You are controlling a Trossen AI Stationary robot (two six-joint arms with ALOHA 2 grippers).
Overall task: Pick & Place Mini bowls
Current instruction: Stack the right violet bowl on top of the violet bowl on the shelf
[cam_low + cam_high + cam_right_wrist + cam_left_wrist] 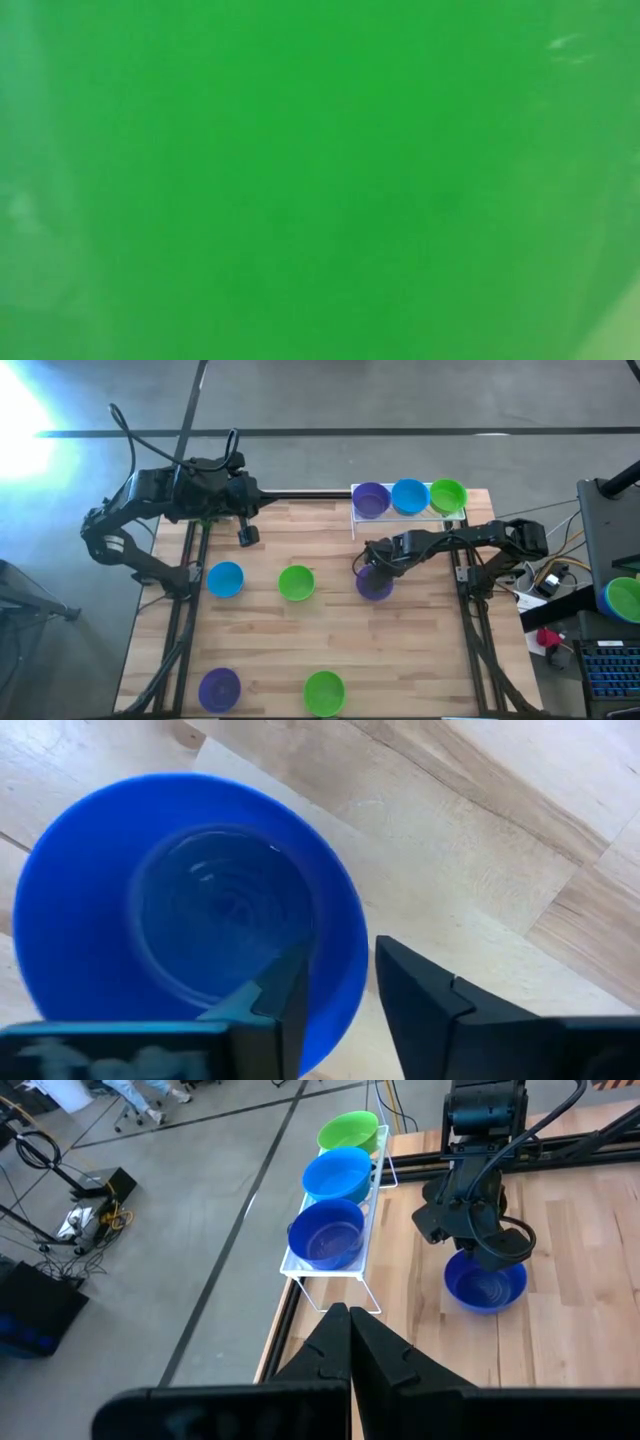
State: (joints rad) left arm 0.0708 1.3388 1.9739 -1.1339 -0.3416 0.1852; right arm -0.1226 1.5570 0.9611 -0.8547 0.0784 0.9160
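Eight small round mini bowls (296,582) show: three purple, two blue, three green. Five sit on the wooden table (420,650), three on the white rack (358,518). Left gripper (246,535) is clenched, empty. Right gripper (368,565) straddles a purple bowl's (378,588) rim, fingers parted.

I count eight bowls from above: three on the rack (408,518), purple (371,500), blue (409,496) and green (447,495); five on the table (420,650) in front of the rack, purple (375,584) nearest it, green (296,582) and blue (225,579) farther left, purple (219,687) and green (324,691) at the near edge; that makes three purple, three green, two blue; one rack; two arms.
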